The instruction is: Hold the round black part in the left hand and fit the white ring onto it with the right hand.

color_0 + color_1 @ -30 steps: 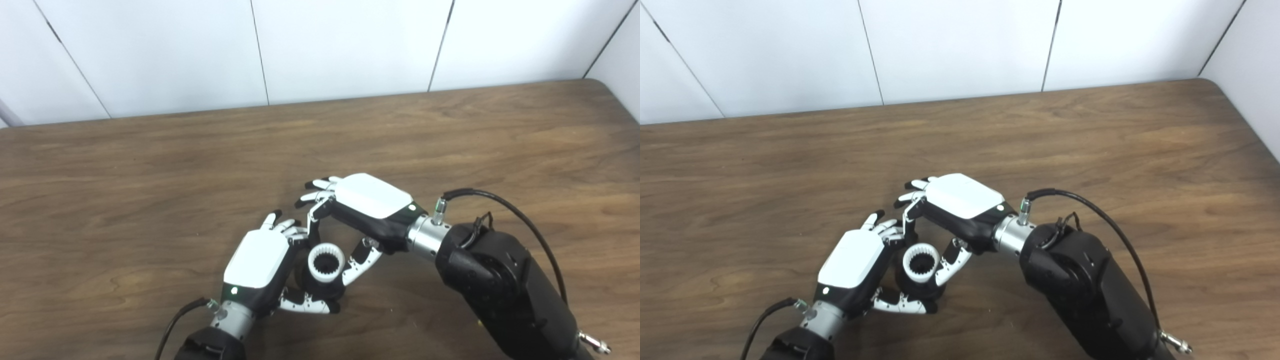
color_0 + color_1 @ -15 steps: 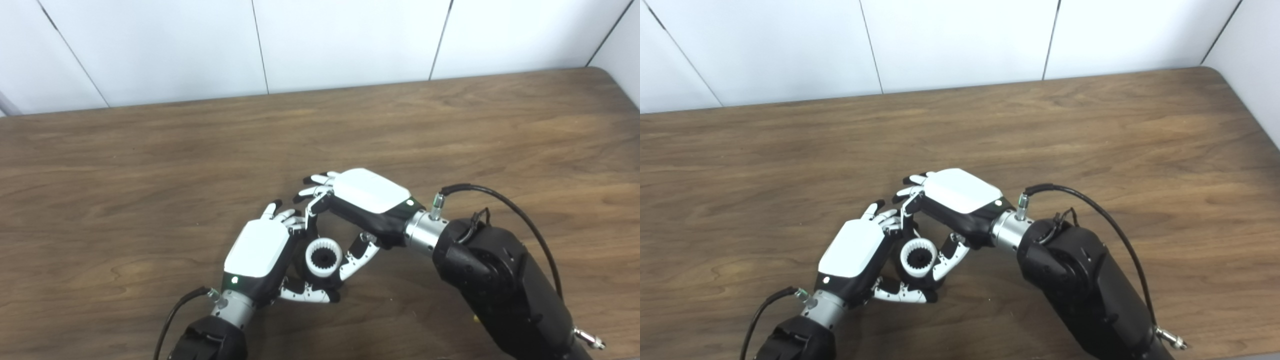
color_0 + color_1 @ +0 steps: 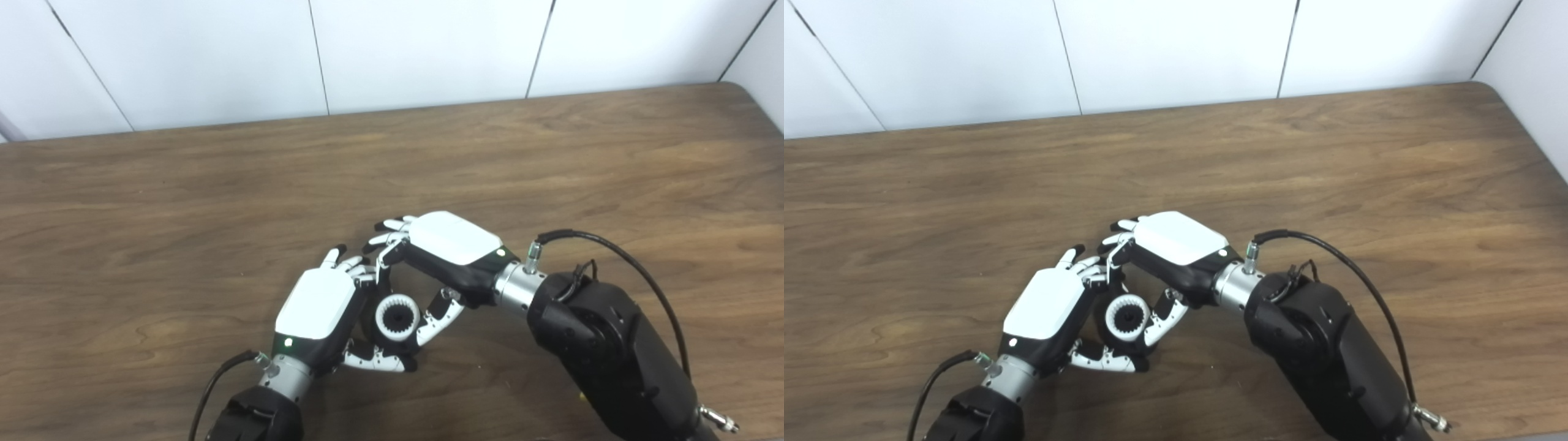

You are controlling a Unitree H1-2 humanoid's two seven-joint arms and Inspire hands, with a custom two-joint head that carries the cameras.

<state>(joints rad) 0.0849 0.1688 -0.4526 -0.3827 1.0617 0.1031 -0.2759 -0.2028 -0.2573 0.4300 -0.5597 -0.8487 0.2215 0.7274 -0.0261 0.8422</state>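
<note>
The round black part (image 3: 392,345) is upright in my left hand (image 3: 315,309), whose fingers and thumb close around it just above the table. The white toothed ring (image 3: 398,318) sits on top of the black part, its hole facing up. My right hand (image 3: 450,245) reaches in from the right above it, with one finger at the ring's far side and the thumb (image 3: 436,318) against its right side, pinching the ring. The same grouping shows in the right eye view, with the ring (image 3: 1127,317) between the left hand (image 3: 1044,312) and the right hand (image 3: 1176,239).
The brown wooden table (image 3: 184,202) stretches to white wall panels at the back. A black cable (image 3: 612,251) loops over my right forearm, and another cable (image 3: 211,389) runs beside my left wrist. The table's rounded right corner (image 3: 1494,98) lies near the side wall.
The camera tilted slightly after the first frames. My right hand and the ring have come down a little onto the black part. The left hand keeps its hold.
</note>
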